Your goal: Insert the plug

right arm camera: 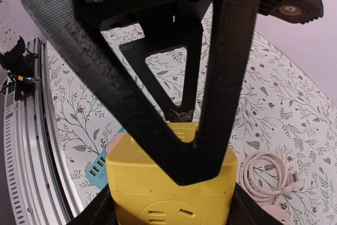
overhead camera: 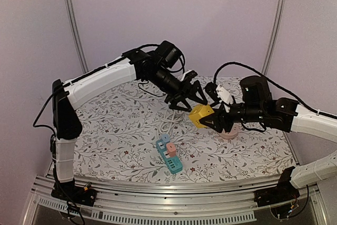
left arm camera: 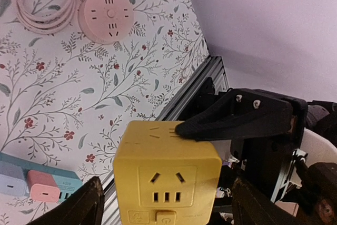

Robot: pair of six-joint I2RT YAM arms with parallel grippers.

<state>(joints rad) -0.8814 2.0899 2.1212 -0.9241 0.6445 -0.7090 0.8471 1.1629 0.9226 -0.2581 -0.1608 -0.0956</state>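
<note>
Handover looks to be the step in hand. On the table [overhead camera: 105, 130] lie a teal strip [overhead camera: 169, 157], near the front edge, and a pink round strip [left arm camera: 108, 17], below the right arm. Above them the right gripper [overhead camera: 213, 121] pinches the yellow cube [overhead camera: 200, 115] in mid-air, one finger across its top. The left gripper [overhead camera: 188, 103] hangs facing it, jaws spread to either side and clear of it. We take the cube for the plug, though its prongs are hidden. Next, we judge, the left jaws must square up on the cube's flanks and close before the right lets go.
</note>
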